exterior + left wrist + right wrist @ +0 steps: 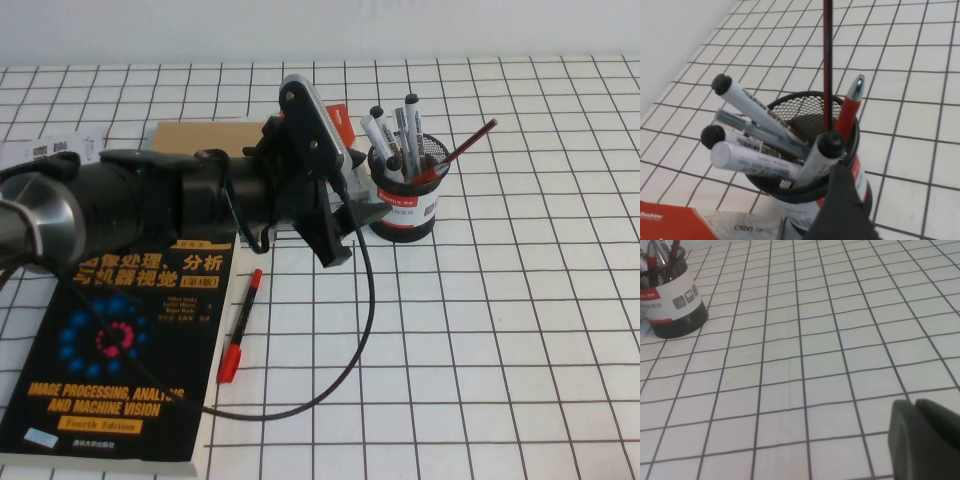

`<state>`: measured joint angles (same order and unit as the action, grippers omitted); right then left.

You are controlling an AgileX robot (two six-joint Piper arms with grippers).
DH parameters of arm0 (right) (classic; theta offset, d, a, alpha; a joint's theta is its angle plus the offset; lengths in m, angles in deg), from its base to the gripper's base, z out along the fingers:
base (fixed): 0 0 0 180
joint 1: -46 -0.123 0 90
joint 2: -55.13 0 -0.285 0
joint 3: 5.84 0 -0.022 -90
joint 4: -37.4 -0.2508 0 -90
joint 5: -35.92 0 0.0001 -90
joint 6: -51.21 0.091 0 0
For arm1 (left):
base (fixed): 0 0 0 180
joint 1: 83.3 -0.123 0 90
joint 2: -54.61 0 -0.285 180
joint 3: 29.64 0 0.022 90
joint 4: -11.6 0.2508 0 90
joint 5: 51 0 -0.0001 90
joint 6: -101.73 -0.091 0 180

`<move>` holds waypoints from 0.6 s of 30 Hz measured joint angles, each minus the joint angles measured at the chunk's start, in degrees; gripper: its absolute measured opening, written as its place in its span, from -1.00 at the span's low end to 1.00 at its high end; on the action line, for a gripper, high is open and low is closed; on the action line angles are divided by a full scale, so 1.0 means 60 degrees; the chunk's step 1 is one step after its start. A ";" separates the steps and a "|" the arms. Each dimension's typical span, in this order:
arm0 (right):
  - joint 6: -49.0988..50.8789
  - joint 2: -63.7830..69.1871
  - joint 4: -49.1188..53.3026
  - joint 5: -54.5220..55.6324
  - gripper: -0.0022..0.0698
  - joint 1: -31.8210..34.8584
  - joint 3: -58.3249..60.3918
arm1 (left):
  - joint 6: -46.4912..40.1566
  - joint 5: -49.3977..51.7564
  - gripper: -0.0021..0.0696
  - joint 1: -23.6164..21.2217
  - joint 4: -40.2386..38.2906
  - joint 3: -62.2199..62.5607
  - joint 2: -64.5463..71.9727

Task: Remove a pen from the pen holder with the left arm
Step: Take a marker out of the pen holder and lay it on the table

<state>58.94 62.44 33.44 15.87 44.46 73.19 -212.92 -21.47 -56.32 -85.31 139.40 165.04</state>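
A black mesh pen holder stands right of the table's middle, with several white markers, a red pen and a thin red pencil in it. My left gripper sits right against the holder's left side, low by its wall. In the left wrist view one dark finger shows in front of the holder; nothing lies beside it, so the jaws stand open. Another red and black pen lies flat on the table by the book. My right gripper hovers over bare grid, fingers pressed together.
A dark book lies at the front left, under the left arm. A brown board lies behind it. A black cable loops over the table below the gripper. A red and white packet rests beside the holder.
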 joint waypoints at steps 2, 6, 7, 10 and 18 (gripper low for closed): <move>0.0000 0.0000 0.0000 0.0000 -0.98 0.0000 0.0000 | -0.0091 0.0000 0.33 0.0000 -0.0017 0.0455 0.0388; 0.0000 0.0000 0.0000 0.0000 -0.99 0.0000 0.0000 | -0.0084 0.0044 0.31 0.0000 -0.0049 0.1266 0.1086; 0.0000 0.0000 0.0000 0.0000 -0.98 0.0000 0.0000 | -0.0086 0.0094 0.29 0.0000 -0.0049 0.1484 0.1275; 0.0000 0.0000 0.0000 0.0000 -0.99 0.0000 0.0000 | -0.0066 0.0245 0.25 0.0000 -0.0072 0.2083 0.1760; 0.0000 0.0000 0.0000 0.0000 -0.99 0.0000 0.0000 | 0.0411 0.0425 0.17 0.0000 -0.0072 0.3006 0.2646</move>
<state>58.94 62.44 33.44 15.87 44.46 73.19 -210.46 -18.92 -56.32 -85.74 157.43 180.91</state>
